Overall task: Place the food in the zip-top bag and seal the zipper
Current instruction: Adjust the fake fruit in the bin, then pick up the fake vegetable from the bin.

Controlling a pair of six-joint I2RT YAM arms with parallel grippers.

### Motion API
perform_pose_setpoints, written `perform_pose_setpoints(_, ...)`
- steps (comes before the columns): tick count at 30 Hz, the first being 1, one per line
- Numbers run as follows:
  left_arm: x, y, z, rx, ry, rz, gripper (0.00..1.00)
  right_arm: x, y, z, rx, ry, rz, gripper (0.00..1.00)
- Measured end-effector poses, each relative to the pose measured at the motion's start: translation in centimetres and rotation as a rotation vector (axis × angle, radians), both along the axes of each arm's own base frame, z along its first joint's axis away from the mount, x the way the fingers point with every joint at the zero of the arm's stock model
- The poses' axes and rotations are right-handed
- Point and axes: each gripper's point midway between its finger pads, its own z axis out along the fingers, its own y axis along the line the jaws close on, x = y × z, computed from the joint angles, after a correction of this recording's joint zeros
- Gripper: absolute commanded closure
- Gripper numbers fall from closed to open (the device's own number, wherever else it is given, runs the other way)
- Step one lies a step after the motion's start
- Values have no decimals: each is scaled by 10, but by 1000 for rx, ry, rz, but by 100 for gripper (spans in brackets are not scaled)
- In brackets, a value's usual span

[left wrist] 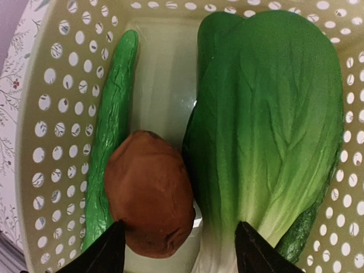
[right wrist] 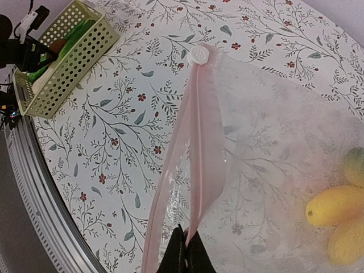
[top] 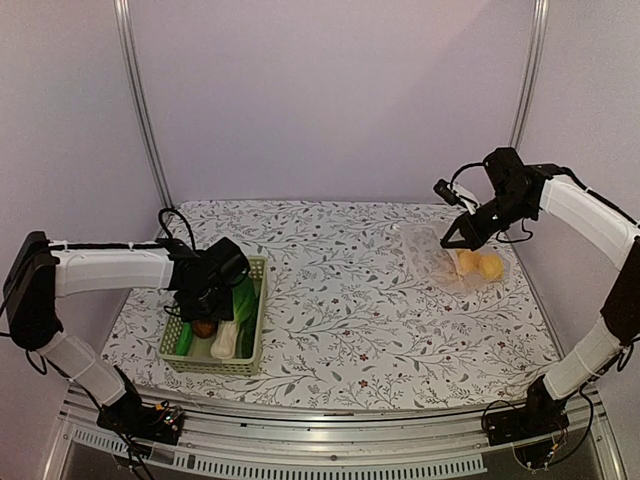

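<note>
The right gripper (right wrist: 182,257) is clenched on the zipper (right wrist: 197,142), a thin pale pink strip that runs from the fingertips away to a round white slider (right wrist: 199,54) at its far end. The strip edges the zip-top bag (right wrist: 273,136), clear and crinkly, lying on the right side of the floral table (top: 350,330). A yellow lemon (right wrist: 334,205) lies inside it, with more yellow pieces just beside.

The left gripper (left wrist: 179,253) hangs spread wide over the pale green basket (left wrist: 51,114). Below it lie a brown round piece (left wrist: 151,193), a bok choy (left wrist: 273,125) with its white stalk toward the fingertips and its leaves pointing away, and a long cucumber (left wrist: 114,114) lying lengthwise along the basket wall.
</note>
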Motion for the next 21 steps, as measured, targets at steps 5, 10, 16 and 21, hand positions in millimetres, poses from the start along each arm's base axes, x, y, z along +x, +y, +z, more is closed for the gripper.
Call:
perform_pose_setpoints(5, 4, 4, -3, 24, 7, 7, 39, -6, 1, 0, 8, 9, 6, 100)
perform_pose_setpoints(10, 8, 6, -2, 46, 16, 9, 32, -7, 1, 0, 11, 12, 9, 100)
perform_pose_setpoints(16, 11, 4, 13, 26, -12, 6, 36, -8, 2, 0, 11, 12, 13, 100)
perform_pose_setpoints(21, 15, 6, 33, 4, -74, 9, 40, -9, 4, 0, 12, 12, 18, 100)
